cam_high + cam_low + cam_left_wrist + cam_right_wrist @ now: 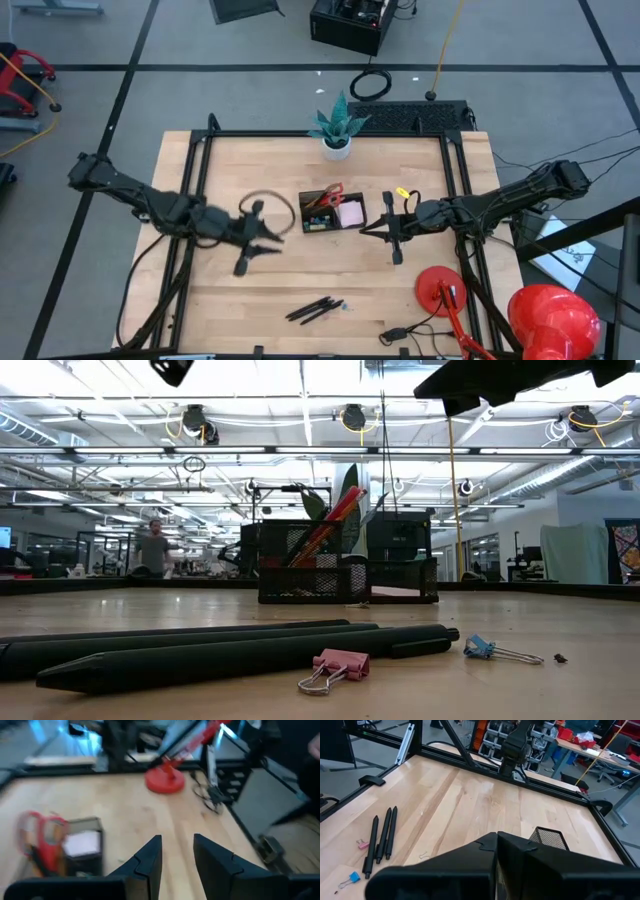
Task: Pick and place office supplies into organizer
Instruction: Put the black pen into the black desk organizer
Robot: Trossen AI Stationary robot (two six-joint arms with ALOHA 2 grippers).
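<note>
Already your organizer (332, 212), mid-table toward the far edge, holds the red-handled scissors (331, 192), a pencil and the pink sticky-note pad (350, 213). Left to place: three black pens (316, 310) near the front edge, with a pink clip (333, 668) and a blue clip (480, 648) beside them. Your left gripper (262, 237) hovers left of the organizer, fingers parted and empty. Your right gripper (388, 229) waits on the other side, closed on nothing.

Both arms are stretched inward over the counter. The left gripper (268, 238) is held partly open and empty; the right gripper (368, 229) is closed.
</note>
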